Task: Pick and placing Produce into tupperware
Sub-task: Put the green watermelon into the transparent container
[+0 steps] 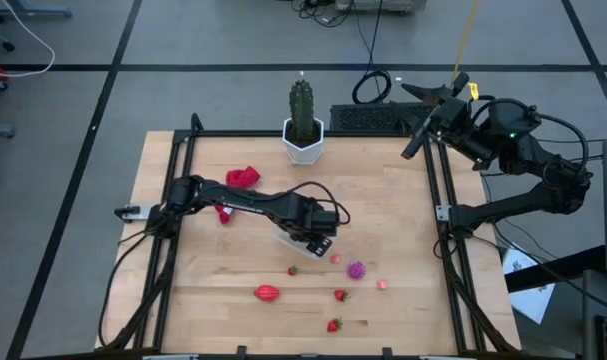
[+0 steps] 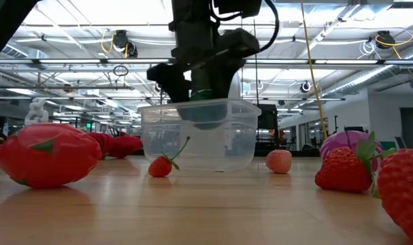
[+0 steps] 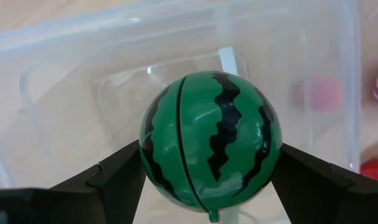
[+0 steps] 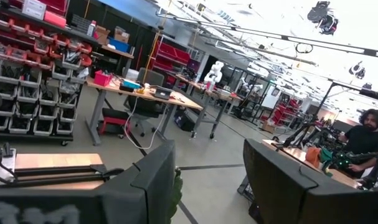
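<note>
My left gripper (image 1: 318, 238) points straight down over the clear tupperware (image 1: 288, 238) at mid-table and is shut on a green striped ball (image 3: 210, 143). In the low view the ball (image 2: 206, 112) hangs just below the tub's rim (image 2: 192, 104). On the wood nearer the front lie a red oval (image 1: 268, 293), a purple ball (image 1: 357, 270), strawberries (image 1: 340, 294) and pink bits (image 1: 383, 284). My right gripper (image 1: 428, 118) is raised beyond the table's far right corner, open, with nothing between its fingers (image 4: 157, 180). My left gripper pinches the green striped ball between its two fingers, one on each opposite side (image 3: 152, 155). The fingers (image 3: 123, 177) come from above, pointing down. The ball hangs inside the top of the tub, clear of its floor (image 3: 132, 93).
A cactus in a white pot (image 1: 303, 125) stands at the table's far edge, and a red cloth (image 1: 243, 177) lies left of it. Black rails (image 1: 438, 215) run along the table's sides. A strawberry (image 2: 162, 165) lies close against the tub's near wall.
</note>
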Action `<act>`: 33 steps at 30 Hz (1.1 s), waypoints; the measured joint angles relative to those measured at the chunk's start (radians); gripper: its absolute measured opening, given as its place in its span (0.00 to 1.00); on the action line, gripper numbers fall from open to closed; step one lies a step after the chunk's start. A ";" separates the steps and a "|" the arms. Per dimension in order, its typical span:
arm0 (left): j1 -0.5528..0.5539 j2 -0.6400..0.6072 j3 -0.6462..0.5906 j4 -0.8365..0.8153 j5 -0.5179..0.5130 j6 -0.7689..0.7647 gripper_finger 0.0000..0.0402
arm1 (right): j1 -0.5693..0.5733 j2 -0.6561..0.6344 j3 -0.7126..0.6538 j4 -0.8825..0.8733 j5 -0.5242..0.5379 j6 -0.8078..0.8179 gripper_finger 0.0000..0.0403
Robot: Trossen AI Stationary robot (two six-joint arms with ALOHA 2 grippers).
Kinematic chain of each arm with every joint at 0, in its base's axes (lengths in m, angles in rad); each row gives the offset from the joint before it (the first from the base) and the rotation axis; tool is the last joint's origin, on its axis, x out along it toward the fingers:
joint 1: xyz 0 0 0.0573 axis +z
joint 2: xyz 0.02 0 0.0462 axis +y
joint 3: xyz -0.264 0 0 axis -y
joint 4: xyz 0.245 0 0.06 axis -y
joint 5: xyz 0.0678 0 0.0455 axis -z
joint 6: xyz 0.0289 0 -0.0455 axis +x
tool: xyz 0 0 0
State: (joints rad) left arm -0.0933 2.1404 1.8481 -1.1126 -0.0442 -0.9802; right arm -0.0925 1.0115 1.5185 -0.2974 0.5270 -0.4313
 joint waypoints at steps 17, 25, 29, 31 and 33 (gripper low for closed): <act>-0.001 0.002 0.000 0.003 -0.045 -0.017 0.77 | 0.000 0.000 0.000 0.000 0.000 0.000 0.45; -0.008 0.001 -0.014 0.001 -0.036 -0.031 0.77 | 0.000 0.000 0.000 -0.001 0.000 0.000 0.45; -0.008 0.001 -0.014 0.002 -0.033 -0.036 0.77 | 0.000 -0.001 0.000 -0.001 0.000 0.000 0.45; -0.008 0.001 -0.014 0.002 -0.039 -0.035 0.77 | 0.000 -0.001 0.000 -0.001 0.000 0.000 0.45; -0.008 0.001 -0.014 0.002 -0.038 -0.035 0.77 | 0.000 -0.001 0.000 -0.001 0.000 0.000 0.45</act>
State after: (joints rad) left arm -0.1017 2.1414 1.8336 -1.1107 -0.0823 -1.0156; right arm -0.0925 1.0107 1.5185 -0.2981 0.5270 -0.4316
